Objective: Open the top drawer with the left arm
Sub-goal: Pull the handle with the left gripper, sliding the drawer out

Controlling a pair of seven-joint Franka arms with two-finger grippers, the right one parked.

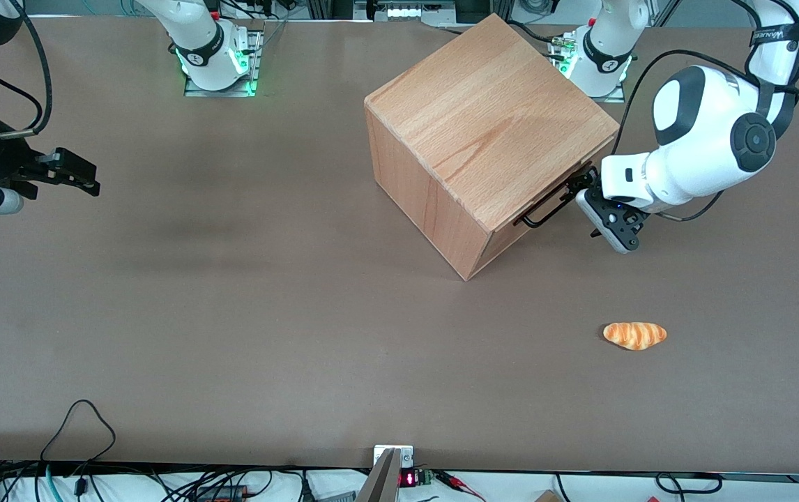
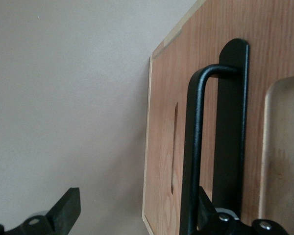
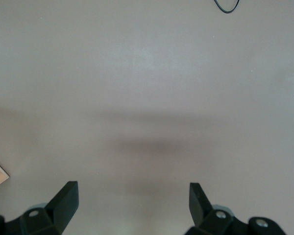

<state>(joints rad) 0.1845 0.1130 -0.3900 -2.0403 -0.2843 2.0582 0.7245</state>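
Observation:
The wooden cube cabinet (image 1: pixel 483 118) stands mid-table, turned at an angle. Its top drawer (image 1: pixel 507 237) faces the working arm's end of the table, and its front looks flush with the cabinet. The black wire handle (image 1: pixel 546 206) sticks out from the drawer front. The left arm (image 1: pixel 706 150) reaches in level with the handle. Its gripper (image 1: pixel 581 187) is open at the handle's farther end. In the left wrist view the handle (image 2: pixel 191 147) runs across the drawer front (image 2: pixel 208 122) between the open gripper's (image 2: pixel 135 198) fingers, close against one finger (image 2: pixel 205 203); the other (image 2: pixel 68 205) hangs over the table.
A small orange bread roll (image 1: pixel 635 335) lies on the brown table (image 1: pixel 232 314), nearer the front camera than the left arm. Cables (image 1: pixel 79 432) lie along the table's near edge. The arm bases (image 1: pixel 218 56) stand at the farthest edge.

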